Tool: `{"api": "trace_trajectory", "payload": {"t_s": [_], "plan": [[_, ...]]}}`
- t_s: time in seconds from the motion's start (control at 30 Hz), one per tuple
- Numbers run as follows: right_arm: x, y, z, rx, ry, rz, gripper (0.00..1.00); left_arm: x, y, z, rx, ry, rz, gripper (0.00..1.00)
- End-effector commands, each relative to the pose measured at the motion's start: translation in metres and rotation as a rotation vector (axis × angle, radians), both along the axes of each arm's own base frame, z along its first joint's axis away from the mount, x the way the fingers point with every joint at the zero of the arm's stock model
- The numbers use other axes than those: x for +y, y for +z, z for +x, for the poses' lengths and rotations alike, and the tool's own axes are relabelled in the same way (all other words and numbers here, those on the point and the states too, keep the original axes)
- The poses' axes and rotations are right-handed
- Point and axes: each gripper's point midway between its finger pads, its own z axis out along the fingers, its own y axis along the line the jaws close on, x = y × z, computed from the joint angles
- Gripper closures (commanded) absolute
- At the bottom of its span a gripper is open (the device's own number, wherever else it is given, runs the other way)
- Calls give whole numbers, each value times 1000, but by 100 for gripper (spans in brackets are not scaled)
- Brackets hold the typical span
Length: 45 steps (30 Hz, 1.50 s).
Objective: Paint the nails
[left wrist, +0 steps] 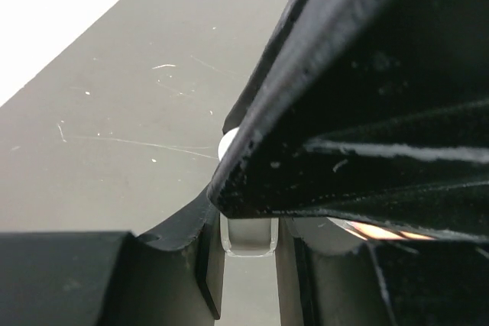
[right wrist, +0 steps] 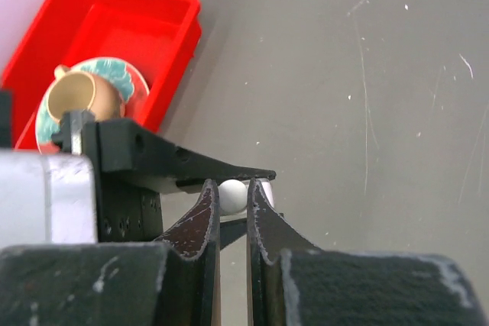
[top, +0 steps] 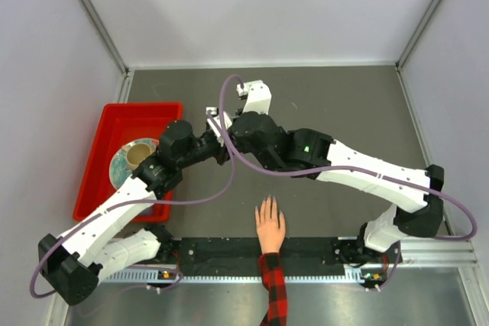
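- White walls (top: pixel 252 5) are standing around a gray table (top: pixel 344 104).
- A red tray (top: pixel 99 158) is sitting on the left side of the table, close to the wall.
- A plate (right wrist: pixel 131 74) with green marks is lying in the tray, and a tan pot (right wrist: pixel 80 97) is sitting on the plate.
- Both arms are reaching in to the middle of the table and meeting there, just right of the tray.
- The left pincer (left wrist: pixel 248 265) is squeezing a small clear bottle (left wrist: pixel 248 236). Its two black fingers are pressing on the bottle's sides.
- The right pincer (right wrist: pixel 233 202) is sitting right up against the left one. Its two fingers are pinching tight on a round white cap (right wrist: pixel 231 191).
- In the left wrist view, the cap is peeking out just above the clear bottle.
- A person's hand (top: pixel 269 227) is lying flat on the table near the front edge, between the two arm bases. The palm is facing down and the fingers are pointing to the far wall.
- The nails (top: pixel 267 204) are sitting at the tips of those fingers. They are looking too tiny from above to tell their color.
- The hand is lying well apart from both pincers, and nothing is touching the nails.
- A red and black sleeve (top: pixel 275 292) is crossing a black rail (top: pixel 221 253) at the front of the table.
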Motion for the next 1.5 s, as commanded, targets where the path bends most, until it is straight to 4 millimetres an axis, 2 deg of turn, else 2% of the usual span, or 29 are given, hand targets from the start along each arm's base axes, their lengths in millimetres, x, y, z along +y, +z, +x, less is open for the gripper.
{"api": "trace_trajectory", "payload": {"t_s": [0.0,0.03,0.07,0.13,0.17,0.23,0.27,0.3,0.33,0.37,0.4,0.5,0.53,0.57,0.63,0.7,0.77,0.9,1.0,1.03,1.1,1.23,1.33,1.47], "plan": [[-9,13,-16,41,-69,101,100,10,59,18,-209,102,-113,100],[-9,15,-17,33,-56,100,100,7,58,16,-205,80,-112,100],[-8,19,-18,16,-23,90,96,4,58,14,-206,56,-112,100],[-13,33,-21,-16,31,82,76,-2,59,7,-206,4,-117,100],[-10,35,-26,-41,127,42,59,-9,59,-3,-207,-69,-120,100],[-26,48,-27,-65,180,36,47,-18,59,-14,-207,-156,-119,100],[-28,52,-34,-76,264,20,37,-24,59,-28,-202,-248,-121,100],[-33,56,-36,-87,305,20,34,-29,56,-36,-194,-307,-114,100],[-47,67,-38,-107,333,37,32,-32,55,-41,-183,-349,-113,100],[-48,71,-47,-137,438,20,29,-36,55,-55,-167,-438,-116,100],[-51,72,-51,-154,485,8,28,-40,51,-60,-147,-485,-111,100],[-68,74,-64,-203,608,-32,29,-47,49,-82,-90,-648,-112,100],[-74,74,-61,-228,639,-62,33,-47,48,-87,-63,-687,-111,100],[-72,75,-78,-223,746,-43,37,-48,47,-91,-43,-716,-113,100],[-74,65,-88,-222,844,-67,43,-48,47,-106,5,-819,-128,100],[-71,58,-106,-215,991,-55,43,-47,45,-118,73,-914,-144,100],[-66,45,-111,-220,1071,-93,41,-47,48,-124,107,-971,-155,100],[-52,36,-105,-227,1113,-111,42,-48,44,-126,168,-999,-159,100],[-43,38,-101,-240,1133,-117,49,-48,45,-126,163,-994,-159,100],[-42,42,-99,-253,1134,-121,54,-47,45,-126,163,-992,-159,100],[-43,43,-96,-248,1132,-128,59,-47,44,-125,164,-991,-158,100],[-42,39,-93,-219,1151,-118,60,-47,45,-126,161,-992,-159,100],[-42,38,-95,-209,1166,-108,68,-48,45,-125,157,-981,-157,100],[-41,36,-100,-187,1198,-83,73,-48,45,-124,159,-974,-156,100]]}}
